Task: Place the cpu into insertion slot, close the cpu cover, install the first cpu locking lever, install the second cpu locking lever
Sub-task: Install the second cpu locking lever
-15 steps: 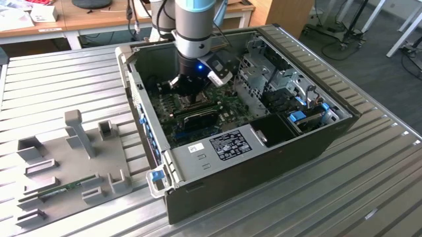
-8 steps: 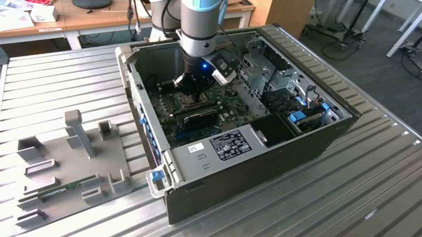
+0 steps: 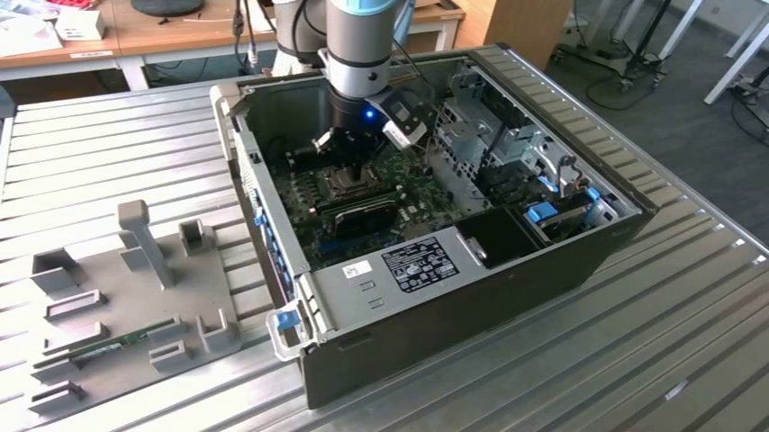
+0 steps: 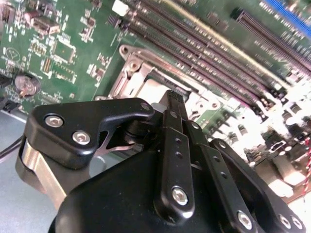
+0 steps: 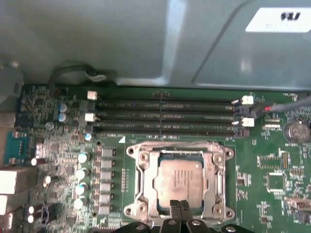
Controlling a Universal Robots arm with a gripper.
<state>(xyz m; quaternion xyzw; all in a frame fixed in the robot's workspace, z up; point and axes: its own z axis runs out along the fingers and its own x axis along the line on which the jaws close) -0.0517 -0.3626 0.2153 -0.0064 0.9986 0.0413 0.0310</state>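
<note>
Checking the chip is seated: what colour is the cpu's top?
Dull grey-brown metal, seen best in the first wrist view, where the cpu lies inside the silvery cpu cover.

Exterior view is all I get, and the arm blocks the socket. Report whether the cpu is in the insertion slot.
Observer: In the first wrist view the cpu lies flat inside the insertion slot, metal top up.
Operator: Give me the cpu cover's state.
Observer: The cpu cover lies down flat, framing the chip.
Operator: Now place the tool.
Observer: The tool has its fingertips together at the socket's edge, on the side away from the memory slots.
</note>
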